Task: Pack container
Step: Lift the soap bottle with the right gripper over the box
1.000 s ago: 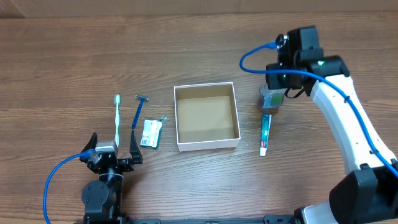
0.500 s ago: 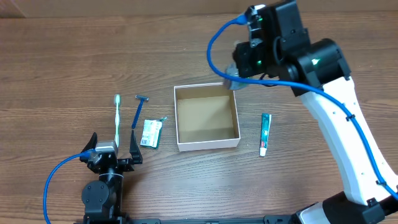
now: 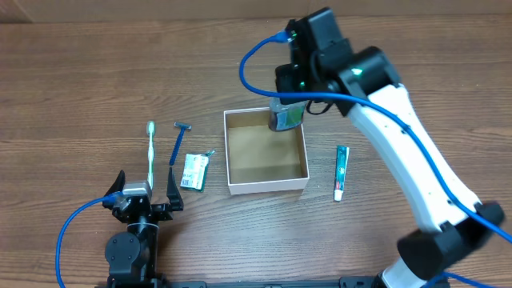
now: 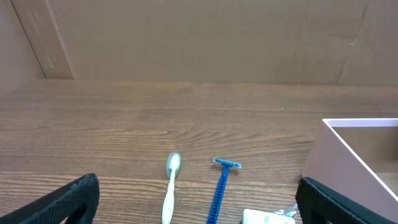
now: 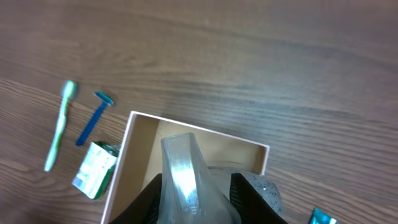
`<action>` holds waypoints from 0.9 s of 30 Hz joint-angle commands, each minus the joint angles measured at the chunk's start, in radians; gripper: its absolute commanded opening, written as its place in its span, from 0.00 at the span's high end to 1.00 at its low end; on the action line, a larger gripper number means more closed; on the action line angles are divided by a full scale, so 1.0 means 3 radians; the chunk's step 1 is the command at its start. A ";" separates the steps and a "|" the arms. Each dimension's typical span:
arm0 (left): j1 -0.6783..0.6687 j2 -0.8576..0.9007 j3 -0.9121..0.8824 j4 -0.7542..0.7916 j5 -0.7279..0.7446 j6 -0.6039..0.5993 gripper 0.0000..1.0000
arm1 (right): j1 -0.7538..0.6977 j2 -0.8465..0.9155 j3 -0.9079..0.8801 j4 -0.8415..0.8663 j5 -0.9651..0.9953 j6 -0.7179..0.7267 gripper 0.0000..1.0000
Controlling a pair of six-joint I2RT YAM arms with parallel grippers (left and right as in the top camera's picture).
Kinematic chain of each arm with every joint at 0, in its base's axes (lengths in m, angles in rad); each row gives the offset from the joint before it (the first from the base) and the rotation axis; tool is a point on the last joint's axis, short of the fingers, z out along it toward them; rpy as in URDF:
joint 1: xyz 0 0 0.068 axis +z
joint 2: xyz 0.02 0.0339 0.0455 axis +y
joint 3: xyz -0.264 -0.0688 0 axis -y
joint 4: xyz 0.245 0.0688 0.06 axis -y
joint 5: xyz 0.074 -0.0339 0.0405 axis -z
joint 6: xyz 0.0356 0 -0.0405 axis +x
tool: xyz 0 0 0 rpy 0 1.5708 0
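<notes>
The container (image 3: 268,186) lay just below the right gripper (image 3: 286,120), its far-right corner under it and most of its floor toward the robot and leftward. That gripper pinched a clear bottle (image 5: 185,177), long axis running out beyond the jaws. The left gripper (image 3: 146,190), spread and empty, was well apart from the container; the right was clearly nearer.

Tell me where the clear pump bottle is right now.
In the overhead view the bottle is held in the right gripper, above the far right corner of the box and left of the toothpaste.
</notes>
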 commanded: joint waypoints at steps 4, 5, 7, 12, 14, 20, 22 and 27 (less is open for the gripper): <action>0.0020 -0.0028 -0.0023 0.0015 -0.0006 -0.0032 0.00 | 0.0072 0.0182 0.0003 0.0055 0.0233 0.0038 0.81; 0.0020 -0.0028 -0.0023 0.0015 -0.0006 -0.0032 0.00 | 0.0072 0.0195 0.0001 0.0051 0.0256 0.0037 0.81; 0.0020 -0.0028 -0.0023 0.0015 -0.0006 -0.0032 0.00 | 0.0072 0.0201 -0.0034 0.0072 0.0258 0.0037 0.81; 0.0020 -0.0028 -0.0023 0.0015 -0.0006 -0.0032 0.00 | 0.0072 0.0201 -0.0317 0.0357 0.0277 0.0038 0.81; 0.0019 -0.0028 -0.0023 0.0015 -0.0006 -0.0032 0.00 | 0.0072 0.0201 -0.0455 0.0497 0.0277 0.0038 0.81; 0.0020 -0.0028 -0.0023 0.0015 -0.0006 -0.0032 0.00 | 0.0070 0.0201 -0.0764 0.0809 0.0301 0.0038 0.81; 0.0020 -0.0028 -0.0023 0.0015 -0.0006 -0.0032 0.00 | 0.0070 0.0201 -0.0764 0.0810 0.0304 0.0038 0.80; 0.0020 -0.0028 -0.0023 0.0017 -0.0005 -0.0032 0.00 | 0.0070 0.0201 -0.0768 0.0783 0.0313 0.0038 0.76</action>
